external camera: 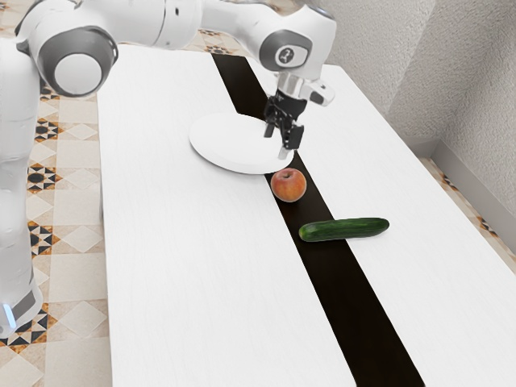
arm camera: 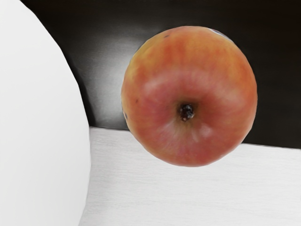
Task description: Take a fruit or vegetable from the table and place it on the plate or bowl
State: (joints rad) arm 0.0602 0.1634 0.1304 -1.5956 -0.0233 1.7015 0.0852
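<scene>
Nothing readable here, honestly. The closest thing is a small round emblem (external camera: 288, 55) on the grey cap of the arm (external camera: 242, 28) joint, over the far end of the desk (external camera: 201, 266). It's a white squiggle inside a ring, and I can't make a letter or number out of it.

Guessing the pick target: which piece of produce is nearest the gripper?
The round reddish apple, beside the white plate and close under the gripper; the long green cucumber lies farther off.
</scene>
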